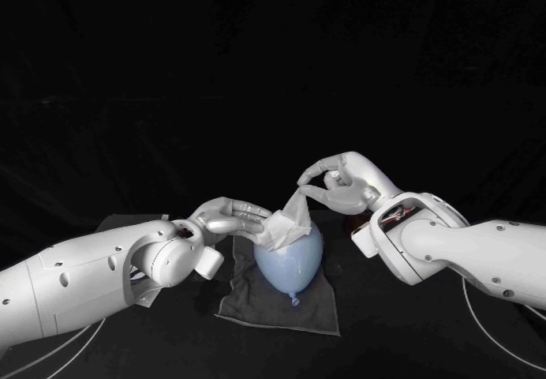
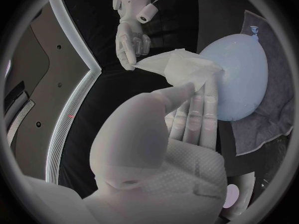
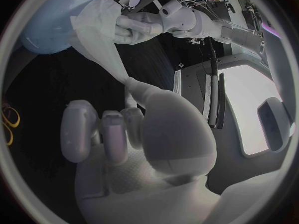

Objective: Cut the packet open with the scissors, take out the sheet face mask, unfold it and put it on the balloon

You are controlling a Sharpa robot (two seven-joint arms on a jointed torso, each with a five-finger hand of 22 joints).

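The right hand point(image 1: 334, 183) is raised above the table point(image 1: 455, 332), with its thumb and a finger closed on one corner of the sheet face mask point(image 1: 289, 222); the right wrist view shows its other fingers point(image 3: 112, 134) curled in side by side, holding nothing. From that pinch the white sheet hangs down, crumpled and only partly opened, onto the upper end of the balloon point(image 1: 290, 264).

The left hand point(image 1: 232, 216) holds the mask's opposite edge. In the left wrist view its thumb presses the sheet against fingers point(image 2: 201, 115) that lie straight and close together along the balloon's side — whether those fingers also touch the balloon itself cannot be told.

The pale blue balloon lies on a dark grey cloth point(image 1: 256, 304) in the middle of the table, its knotted end toward the robot and its far end hidden under the mask. The scissors point(image 3: 9, 127) show as yellow handles cut off at the rim of the right wrist view, well apart from both hands — their blades are out of sight.
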